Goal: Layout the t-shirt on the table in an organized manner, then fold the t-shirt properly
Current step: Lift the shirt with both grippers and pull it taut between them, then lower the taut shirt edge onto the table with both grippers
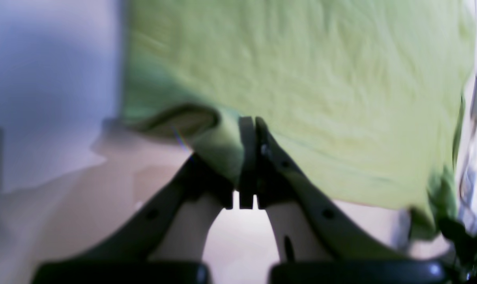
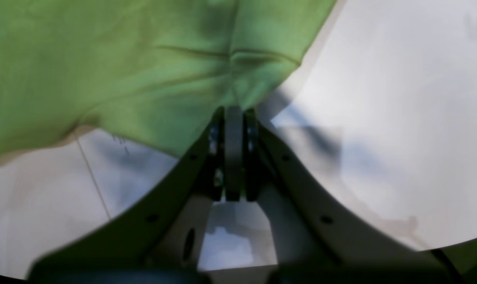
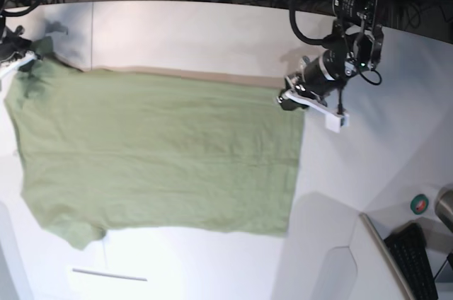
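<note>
Left wrist view: the left gripper [image 1: 249, 130] was clamped on the t-shirt [image 1: 301, 79] hem. Right wrist view: the right gripper [image 2: 234, 118] pinched another edge. Base view: the t-shirt lay stretched across the table [image 3: 198, 31] between both.

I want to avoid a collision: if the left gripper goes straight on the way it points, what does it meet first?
The left gripper is already shut on the t-shirt; ahead lies only more green cloth, probably with the table beneath, though depth is unclear.
</note>
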Tool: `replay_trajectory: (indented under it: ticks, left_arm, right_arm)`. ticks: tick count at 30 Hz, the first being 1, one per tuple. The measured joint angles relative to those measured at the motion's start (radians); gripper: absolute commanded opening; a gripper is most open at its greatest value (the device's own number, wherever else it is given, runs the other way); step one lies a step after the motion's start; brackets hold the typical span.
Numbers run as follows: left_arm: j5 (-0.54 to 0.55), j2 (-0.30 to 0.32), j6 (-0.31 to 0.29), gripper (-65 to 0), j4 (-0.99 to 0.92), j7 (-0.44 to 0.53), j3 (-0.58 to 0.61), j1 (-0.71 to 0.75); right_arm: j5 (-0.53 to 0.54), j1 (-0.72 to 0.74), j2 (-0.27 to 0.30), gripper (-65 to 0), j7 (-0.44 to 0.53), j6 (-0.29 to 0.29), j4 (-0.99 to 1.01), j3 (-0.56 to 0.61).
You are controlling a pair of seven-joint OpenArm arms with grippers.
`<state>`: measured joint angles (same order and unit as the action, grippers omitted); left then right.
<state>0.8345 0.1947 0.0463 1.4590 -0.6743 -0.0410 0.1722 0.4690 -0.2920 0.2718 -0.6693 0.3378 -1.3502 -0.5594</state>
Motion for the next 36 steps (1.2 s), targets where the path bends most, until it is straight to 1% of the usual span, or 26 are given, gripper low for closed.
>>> replay_trajectory:
  ticks: [3, 7, 11, 14, 16, 21, 25, 29, 31, 33, 36]
  left_arm:
    - [-0.008, 0.008, 0.007, -65.0, 0.035, -0.003, -0.021, 0.005]
    - [-0.004, 0.002, 0.003, -65.0, 0.055, -0.002, -0.008, 0.007]
    - [-0.005, -0.002, 0.004, -65.0, 0.038, -0.004, -0.008, 0.014]
    - [-0.004, 0.0, 0.003, -65.0, 0.037, -0.003, -0.011, 0.014]
    - [-0.004, 0.0, 0.003, -65.0, 0.037, -0.001, -0.018, 0.023]
    - [-0.004, 0.005, 0.003, -65.0, 0.036, -0.003, -0.023, 0.028]
    - [-0.004, 0.004, 0.003, -65.0, 0.04, -0.003, -0.013, 0.023]
    - [-0.003, -0.006, 0.004, -65.0, 0.04, -0.008, -0.013, 0.013]
    - [-0.004, -0.002, 0.003, -65.0, 0.04, -0.002, -0.019, 0.0]
    - [-0.003, 0.0, 0.003, -65.0, 0.041, -0.002, -0.022, -0.005]
    - [-0.003, -0.006, 0.003, -65.0, 0.041, -0.003, -0.021, -0.007]
  right_arm:
    - [0.001, -0.005, 0.0, -65.0, -0.016, 0.0, -0.061, 0.0]
    - [0.0, 0.018, 0.0, -65.0, -0.107, 0.0, -0.13, 0.0]
    - [0.002, 0.067, -0.006, -65.0, -0.145, 0.0, -0.134, 0.001]
    - [0.002, 0.072, -0.003, -65.0, -0.148, 0.0, -0.134, 0.001]
    - [-0.004, 0.083, -0.001, -65.0, -0.171, 0.0, -0.131, 0.001]
    - [0.002, 0.163, 0.003, -65.0, -0.155, 0.0, -0.066, 0.002]
    - [-0.006, 0.163, 0.039, -65.0, -0.163, 0.0, -0.062, 0.002]
    - [0.001, 0.198, 0.036, -65.0, -0.158, 0.0, -0.048, 0.003]
    - [0.009, 0.213, 0.051, -65.0, -0.16, 0.003, -0.025, 0.007]
    - [-0.006, 0.229, 0.069, -65.0, -0.159, 0.0, 0.012, 0.023]
    - [-0.003, 0.235, 0.067, -65.0, -0.154, 0.0, 0.018, 0.052]
